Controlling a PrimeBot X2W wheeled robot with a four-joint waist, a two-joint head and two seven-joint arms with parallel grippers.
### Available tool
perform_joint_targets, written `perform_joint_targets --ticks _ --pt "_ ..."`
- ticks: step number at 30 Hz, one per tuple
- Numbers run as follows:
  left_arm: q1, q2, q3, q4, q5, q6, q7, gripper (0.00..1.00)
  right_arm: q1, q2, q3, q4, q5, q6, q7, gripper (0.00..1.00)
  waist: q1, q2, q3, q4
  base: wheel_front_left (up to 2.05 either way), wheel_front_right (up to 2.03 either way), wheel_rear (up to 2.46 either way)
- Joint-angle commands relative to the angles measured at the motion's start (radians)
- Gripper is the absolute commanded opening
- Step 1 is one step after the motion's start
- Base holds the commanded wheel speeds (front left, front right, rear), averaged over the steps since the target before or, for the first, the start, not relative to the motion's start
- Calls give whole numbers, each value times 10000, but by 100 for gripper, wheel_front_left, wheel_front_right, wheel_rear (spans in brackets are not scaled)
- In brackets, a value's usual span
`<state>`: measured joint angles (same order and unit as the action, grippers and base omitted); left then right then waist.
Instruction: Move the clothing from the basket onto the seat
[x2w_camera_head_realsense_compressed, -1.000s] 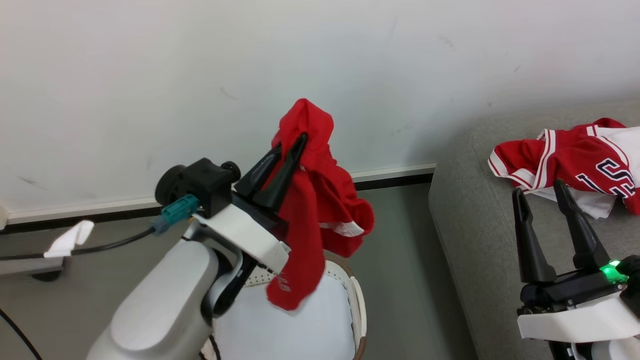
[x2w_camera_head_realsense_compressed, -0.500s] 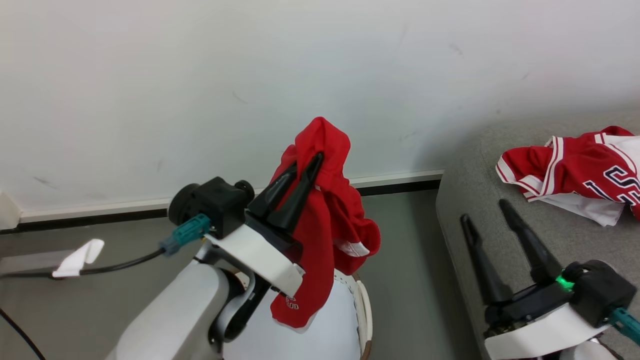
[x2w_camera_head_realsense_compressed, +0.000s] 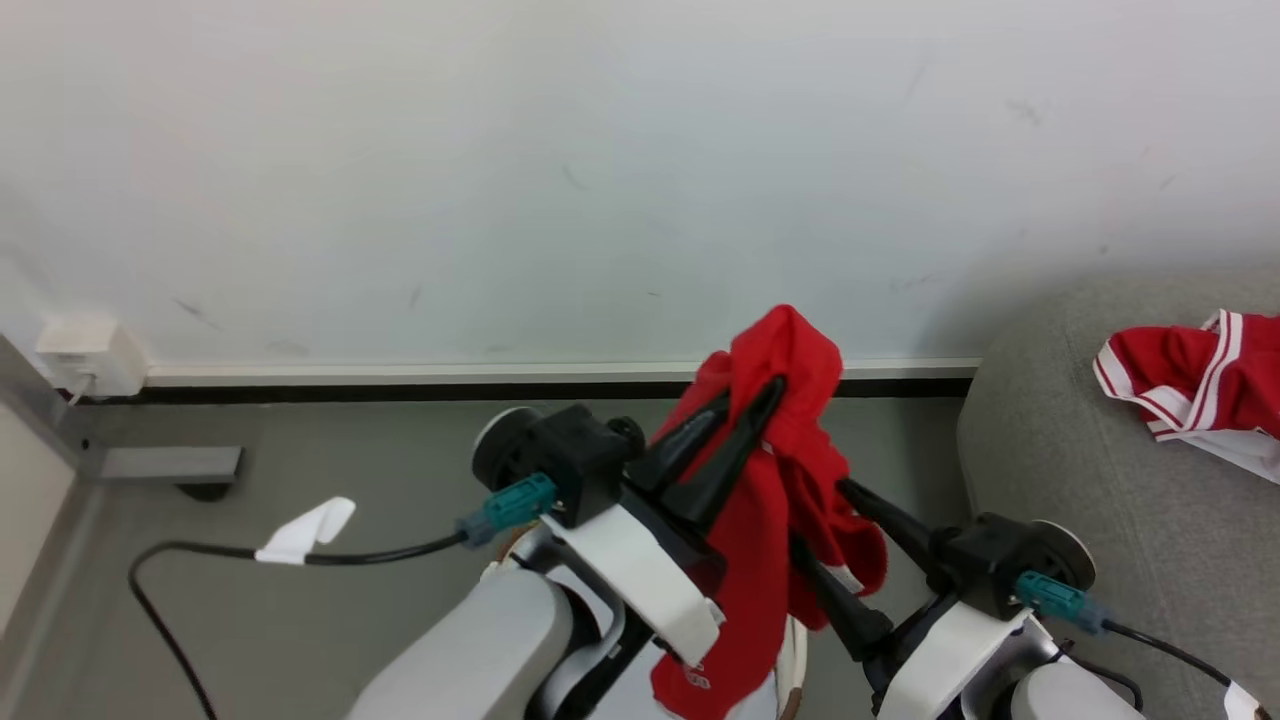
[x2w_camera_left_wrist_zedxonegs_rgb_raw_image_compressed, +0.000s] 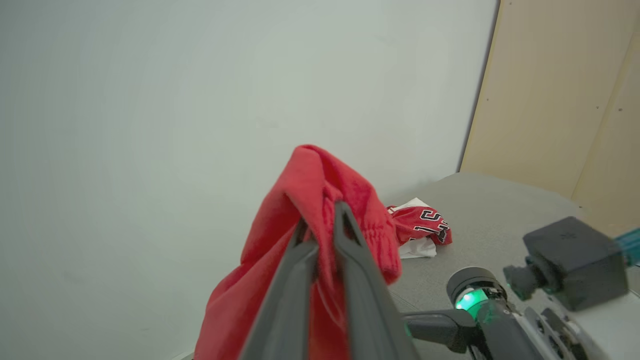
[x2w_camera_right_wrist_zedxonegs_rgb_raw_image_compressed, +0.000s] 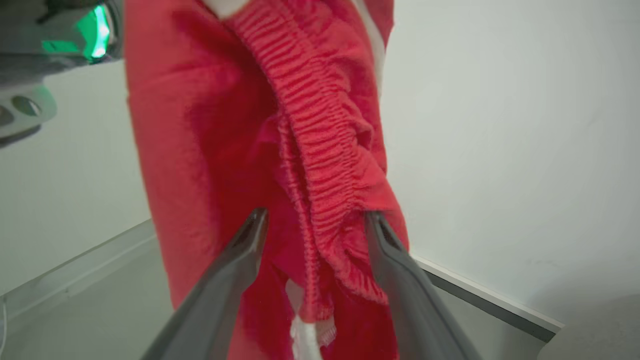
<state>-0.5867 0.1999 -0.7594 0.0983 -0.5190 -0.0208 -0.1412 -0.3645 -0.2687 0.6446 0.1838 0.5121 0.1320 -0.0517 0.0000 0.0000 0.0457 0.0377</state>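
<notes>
Left gripper (x2w_camera_head_realsense_compressed: 750, 392): raised in front of the wall (x2w_camera_head_realsense_compressed: 600, 180), its two dark fingers pressed together on a bunched fold of the red garment (x2w_camera_head_realsense_compressed: 770, 520).
Red garment: it hangs free from that pinch, over the basket and not yet on the sofa. The right wrist view shows a gathered elastic band (x2w_camera_right_wrist_zedxonegs_rgb_raw_image_compressed: 320, 150) running down it and a bit of white trim low down.
Right gripper (x2w_camera_head_realsense_compressed: 818, 515): spread wide, with one finger on each side of the hanging cloth. It grips nothing. In the right wrist view the elastic band lies between the two fingers (x2w_camera_right_wrist_zedxonegs_rgb_raw_image_compressed: 250, 240).
Basket (x2w_camera_head_realsense_compressed: 796, 672): a sliver of brown-edged rim shows at the bottom edge of the head view, directly under the garment.
Red jersey (x2w_camera_head_realsense_compressed: 1200, 385): already lying on the grey sofa (x2w_camera_head_realsense_compressed: 1080, 520), near the sofa's back edge by the wall.
Step in hand: probably a second grasp on the garment before it is carried over to the sofa.
Doing it well: the right gripper should close on the thick elastic band, not on thin loose cloth. Both arms should then swing towards the sofa together, with the garment lifted enough for its lower hem to pass over the sofa's rounded near edge.
Placement: it should go on bare cushion beside the jersey, well in from the edge.
Risk: if the left pinch loosens before the right has hold, the garment would likely drop back into the basket.
</notes>
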Motion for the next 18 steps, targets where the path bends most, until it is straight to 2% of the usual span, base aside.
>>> perform_joint_targets --ticks 1,12,13,14,18 --pt "-18 -64 -82 41 61 -54 -30 0 -191 -90 94 168 96 -23 25 100 0 0 -12 220 0 0 0" --pt "322 -587 -1036 -148 -25 -394 144 0 -783 104 550 2232 404 -23 -312 100 0 0 -230 1201 0 0 0" --pt "340 -609 -1084 -179 -61 -416 151 0 -839 112 577 2364 475 -23 -368 77 0 0 -253 1282 0 0 0" --pt "355 -604 -1101 -202 -85 -411 170 0 -895 130 632 2479 520 -23 -430 0 0 0 -267 1332 0 0 0" --pt "419 -525 -1062 -205 -148 -343 192 0 -985 112 855 2781 864 -23 -648 0 0 0 -322 1488 0 0 0"
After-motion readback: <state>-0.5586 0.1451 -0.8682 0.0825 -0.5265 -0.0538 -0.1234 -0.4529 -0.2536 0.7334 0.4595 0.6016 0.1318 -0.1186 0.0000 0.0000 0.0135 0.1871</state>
